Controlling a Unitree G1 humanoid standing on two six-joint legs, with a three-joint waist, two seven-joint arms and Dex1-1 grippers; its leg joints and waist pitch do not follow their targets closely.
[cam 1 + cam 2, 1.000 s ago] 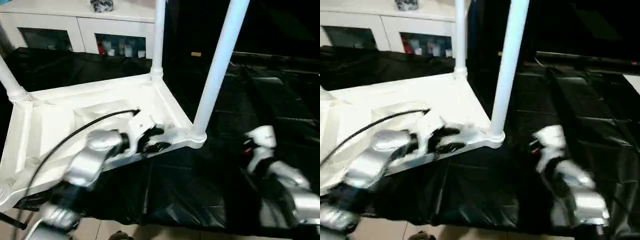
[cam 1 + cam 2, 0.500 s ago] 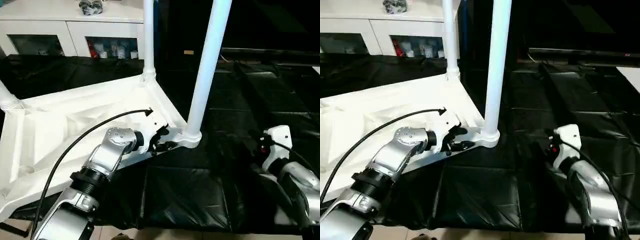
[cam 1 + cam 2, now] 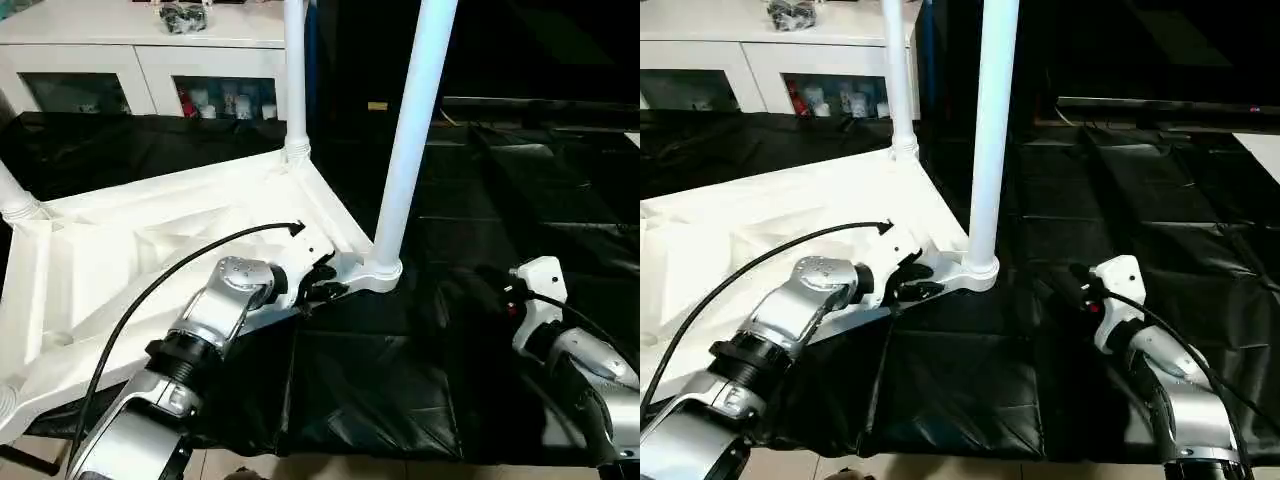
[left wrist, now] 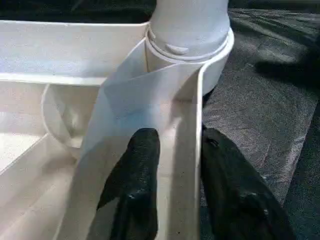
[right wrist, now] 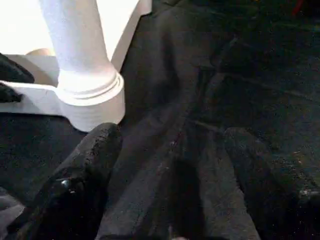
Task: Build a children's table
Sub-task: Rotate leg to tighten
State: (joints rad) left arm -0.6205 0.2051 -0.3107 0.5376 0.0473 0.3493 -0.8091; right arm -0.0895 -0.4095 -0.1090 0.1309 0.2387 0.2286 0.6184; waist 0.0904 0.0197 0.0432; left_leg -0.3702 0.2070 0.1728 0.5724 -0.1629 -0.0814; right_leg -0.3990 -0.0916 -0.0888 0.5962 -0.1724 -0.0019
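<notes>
On the black-draped work surface (image 3: 420,380) in front of me lies the all-white plastic children's table (image 3: 110,270), upside down, its ribbed underside facing up. My left arm reaches forward and inward across the near edge of the top, silver forearm angled up from the lower left with a black cable arching over it. My left gripper (image 3: 318,282) sits at the near right corner, and in the left wrist view its two black fingers (image 4: 135,190) straddle the thin white rim wall, one inside the tray and one outside on the cloth, still open but closing around that rim just short of the round corner socket.

My right arm comes in low from the lower right, with my right gripper (image 3: 1080,285) aimed toward that same corner and resting just above the cloth. Its fingers (image 5: 85,175) stand wide apart with nothing between them but black fabric.

Long tapered white tube legs stand upright in the sockets: the nearest leg (image 3: 410,130) rises from the corner I am closing on, a second leg (image 3: 294,70) stands at the far right corner, and a third leg (image 3: 14,195) leans out at the far left. A white cabinet (image 3: 120,60) stands behind.
</notes>
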